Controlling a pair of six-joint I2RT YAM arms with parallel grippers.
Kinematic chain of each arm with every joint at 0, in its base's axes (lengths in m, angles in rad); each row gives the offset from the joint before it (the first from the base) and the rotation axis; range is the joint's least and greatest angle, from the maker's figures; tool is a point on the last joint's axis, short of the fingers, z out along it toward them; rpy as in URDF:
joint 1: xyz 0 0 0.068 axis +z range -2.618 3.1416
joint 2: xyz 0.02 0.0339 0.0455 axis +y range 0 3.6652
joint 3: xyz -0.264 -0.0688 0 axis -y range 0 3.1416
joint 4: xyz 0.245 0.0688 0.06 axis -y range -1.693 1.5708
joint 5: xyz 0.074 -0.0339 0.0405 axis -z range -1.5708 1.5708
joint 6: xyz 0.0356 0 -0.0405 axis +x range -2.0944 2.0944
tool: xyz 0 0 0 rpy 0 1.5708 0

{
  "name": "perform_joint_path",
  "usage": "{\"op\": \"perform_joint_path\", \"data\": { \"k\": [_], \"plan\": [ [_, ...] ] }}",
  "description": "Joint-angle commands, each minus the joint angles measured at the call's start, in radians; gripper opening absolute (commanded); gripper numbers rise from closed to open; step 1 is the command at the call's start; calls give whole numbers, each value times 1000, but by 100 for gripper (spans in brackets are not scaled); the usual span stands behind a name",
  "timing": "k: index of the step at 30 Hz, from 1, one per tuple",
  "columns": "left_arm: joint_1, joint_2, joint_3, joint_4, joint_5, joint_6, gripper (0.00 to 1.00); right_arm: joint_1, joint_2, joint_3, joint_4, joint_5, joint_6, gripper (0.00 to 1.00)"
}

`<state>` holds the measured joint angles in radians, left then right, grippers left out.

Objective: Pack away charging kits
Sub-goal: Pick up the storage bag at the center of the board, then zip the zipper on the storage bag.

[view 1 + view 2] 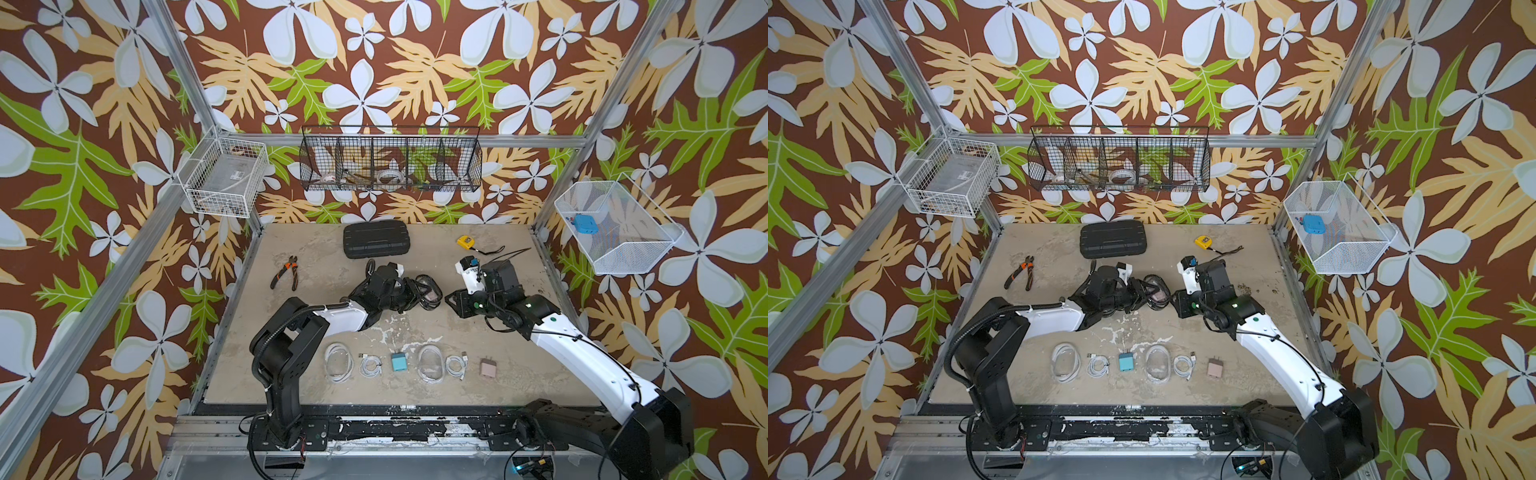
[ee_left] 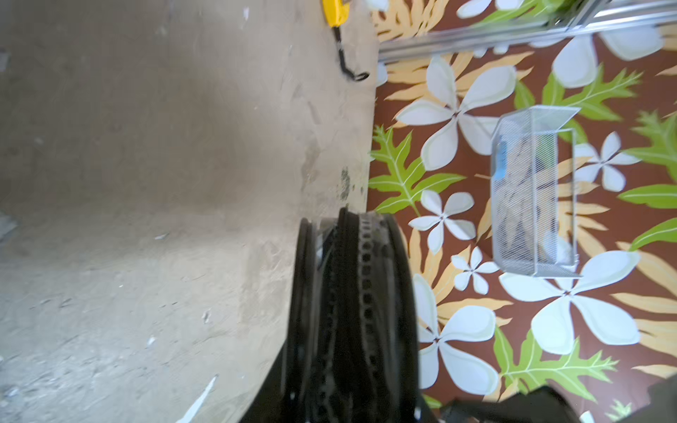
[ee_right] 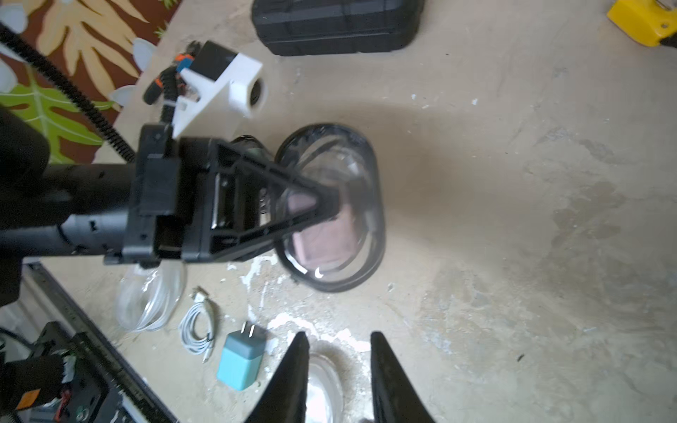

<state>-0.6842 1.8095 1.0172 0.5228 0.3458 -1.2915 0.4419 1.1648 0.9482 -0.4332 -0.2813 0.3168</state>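
My left gripper [image 1: 417, 289] is shut on a black-rimmed oval case [image 1: 431, 293] at mid-table; one finger [image 3: 293, 205] lies across its clear face. A dusty-pink plug [image 3: 322, 238] shows inside the case. The left wrist view has the case [image 2: 351, 311] edge-on. My right gripper [image 3: 339, 337] is open and holds nothing; it hangs just right of the case [image 1: 1157, 296], apart from it. Along the front lie a clear oval case [image 1: 338, 361], a coiled white cable [image 1: 370, 366], a teal plug [image 1: 399, 362], another clear case [image 1: 431, 364], a second cable [image 1: 456, 366] and a pink plug [image 1: 487, 368].
A large black ribbed case [image 1: 376, 239], a yellow tape measure [image 1: 464, 242] and pliers [image 1: 286, 272] lie at the back. On the walls hang a black wire basket [image 1: 390, 158], a white wire basket [image 1: 224, 178] and a white mesh basket [image 1: 615, 249] with a blue block [image 1: 585, 224].
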Motion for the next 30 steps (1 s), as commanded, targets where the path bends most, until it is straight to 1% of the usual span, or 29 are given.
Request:
{"op": "perform_joint_path", "data": {
  "k": [1, 3, 5, 9, 14, 16, 23, 27, 30],
  "plan": [
    [-24, -51, 42, -78, -141, -80, 11, 44, -36, -6, 11, -5, 76, 31],
    [-48, -80, 76, -140, -212, -92, 11, 71, -45, -2, 27, 0, 105, 31],
    [-68, -99, 103, -186, -266, -113, 12, 96, -53, 3, 42, 34, 123, 32],
    [-93, -109, 140, -225, -308, -142, 12, 100, -53, 11, 65, 56, 137, 40],
    [-110, -127, 160, -260, -335, -157, 12, 100, -53, 28, 78, 88, 131, 42],
    [-113, -135, 159, -270, -345, -165, 12, 100, -38, 44, 60, 111, 131, 42],
    [-121, -150, 167, -280, -360, -165, 11, 99, -15, 45, 95, 88, 154, 37],
    [-133, -163, 163, -277, -380, -158, 11, 100, 6, 62, 106, 77, 159, 36],
    [-134, -168, 161, -274, -374, -159, 11, 100, 21, 71, 108, 81, 160, 35]
  ]
}}
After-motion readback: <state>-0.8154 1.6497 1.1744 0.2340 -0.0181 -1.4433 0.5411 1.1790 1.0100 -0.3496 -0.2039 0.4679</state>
